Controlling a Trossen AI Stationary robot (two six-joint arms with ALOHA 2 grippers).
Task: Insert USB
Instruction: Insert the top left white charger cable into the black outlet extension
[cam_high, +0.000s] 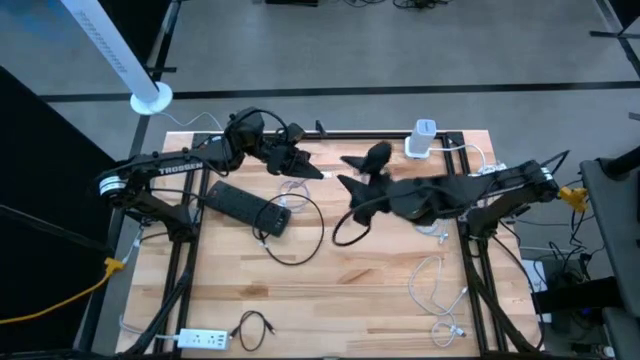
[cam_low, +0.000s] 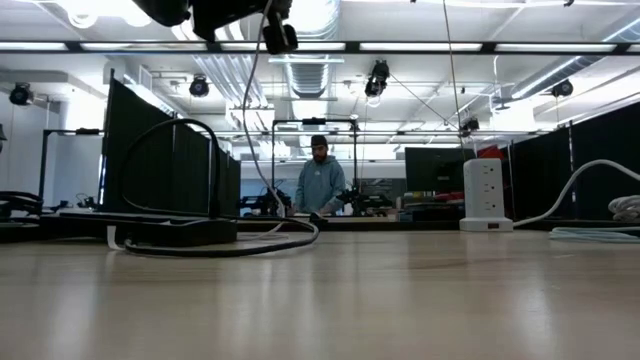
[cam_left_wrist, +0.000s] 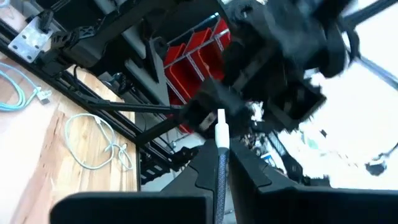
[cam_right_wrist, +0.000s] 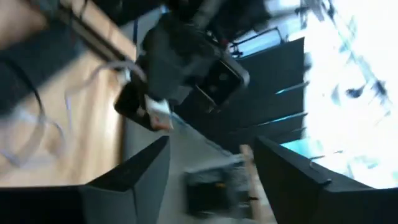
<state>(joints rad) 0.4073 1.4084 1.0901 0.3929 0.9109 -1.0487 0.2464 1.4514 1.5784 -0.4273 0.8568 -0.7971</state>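
Two grippers close together over the far half of the table (cam_high: 350, 310), around 12 o'clock from its middle in the high view. Left gripper (cam_high: 305, 168) toward 11 o'clock, clenched on the end of a pale grey cable (cam_high: 300, 235), with the pale plug (cam_left_wrist: 221, 124) poking out past the fingertips and pointing at the other arm. Right gripper (cam_high: 362, 185) toward 1 o'clock, released, fingers (cam_right_wrist: 143, 174) spread wide with nothing between them, facing the plug from just beside it.

Progress, judged from this: plug picked up and held in the air, off the wood; insertion not yet done. No socket visibly meeting the plug in any view. Left to do, probably: carrying the plug to a port and pushing it home. Which port is meant: cannot tell. Candidates on the table: the black power strip (cam_high: 245, 205) at 10 o'clock, lying flat with a black cable looping beside it, and the white charging tower (cam_high: 422, 140) upright at the far edge, about 1 o'clock.

Count:
- Two arms, two grippers.
- One held plug, on one pale grey cable.
- One long black cable, separate, by the black power strip.
- One black power strip.
- One white charging tower.
- One white power strip (cam_high: 200, 340) at the near edge, 7 o'clock.
- One short black cable (cam_high: 255, 325) just beside it.
- One loose white cable (cam_high: 435, 290) at 4 o'clock; possibly more white cable near the right arm's base, hard to separate.
- One person (cam_low: 320, 185) standing in the room beyond, well apart from the table.
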